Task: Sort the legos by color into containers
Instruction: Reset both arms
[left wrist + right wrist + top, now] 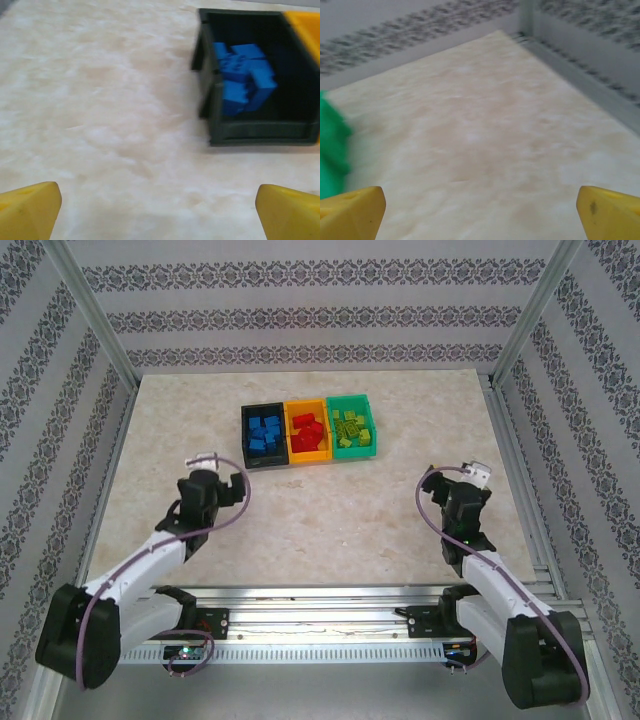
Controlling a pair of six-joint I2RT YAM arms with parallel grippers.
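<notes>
The beige marbled table [300, 530] carried all items, and two black-and-white robot arms were mounted at its near edge.

The left end effector [205, 462] stood over the left part of the table, near the black bin but apart from it. In the left wrist view its yellow fingers [30, 207] sat at opposite edges, fully spread, with bare table between them; it held and touched nothing.

The right end effector [478, 472] stood over the right part of the table, well apart from the bins. Its yellow fingers [610, 210] were likewise fully spread, with nothing between them.

Three open-topped rectangular plastic bins stood touching in a row at the far centre: black bin [244, 435] on the left, orange-yellow bin [308, 456] in the middle, green bin [375, 428] on the right.

Small blue studded bricks [264, 432] lay heaped in the black bin, red bricks [306, 432] in the orange-yellow bin and lime green bricks [349, 428] in the green bin. Individual bricks were too small and overlapped to count.
</notes>
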